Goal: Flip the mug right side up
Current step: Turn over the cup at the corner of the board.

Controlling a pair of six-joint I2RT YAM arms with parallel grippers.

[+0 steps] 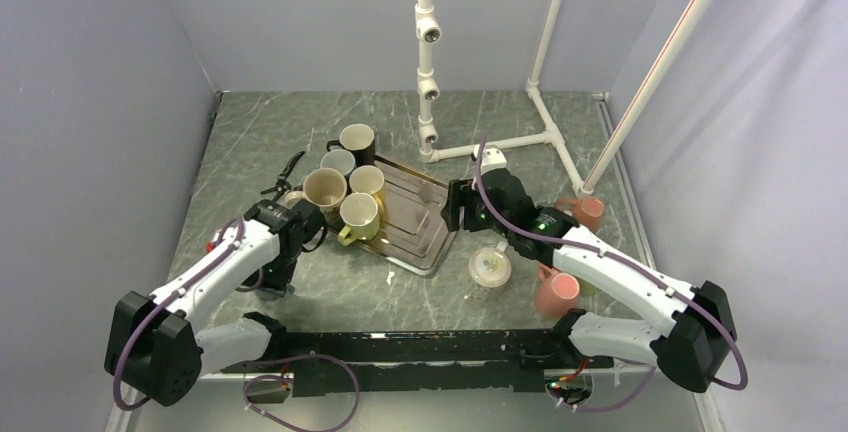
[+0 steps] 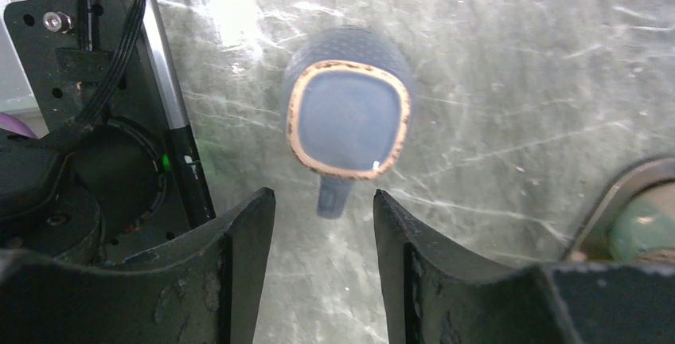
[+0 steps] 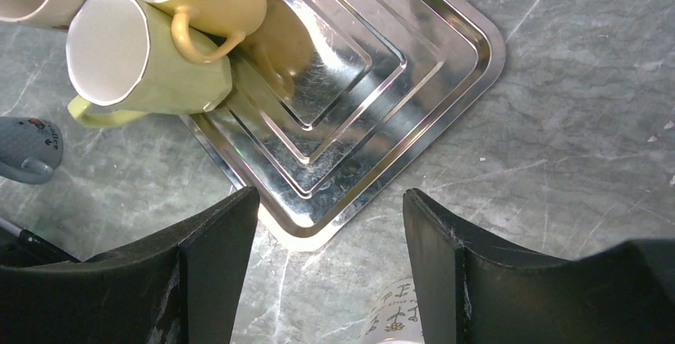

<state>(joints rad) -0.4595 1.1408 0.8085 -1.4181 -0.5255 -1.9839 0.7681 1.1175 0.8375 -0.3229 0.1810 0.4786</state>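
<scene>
**Left arm poised over the overturned mug**

We found the marble bench (image 1: 300, 132) busiest toward its middle, where a steel tray (image 1: 415, 217) sat with a cluster of mugs (image 1: 345, 187) at its left side. The right gripper (image 3: 330, 201) hung at the tray's right side, jaws wide apart with nothing between them. The left gripper (image 2: 322, 209) was likewise spread and empty, hovering above the blue mug (image 2: 348, 117). That mug stood base-up on bare bench just off the tray's left side, toward the near-left corner, and the arm hid it in the top view. Its handle (image 2: 333, 198) pointed into the gap between the jaws. We judged this to be the approach step, before any grasp. The next move called for a descent and a firm pinch on handle or wall, then a lift and a half-roll of the wrist.
</scene>
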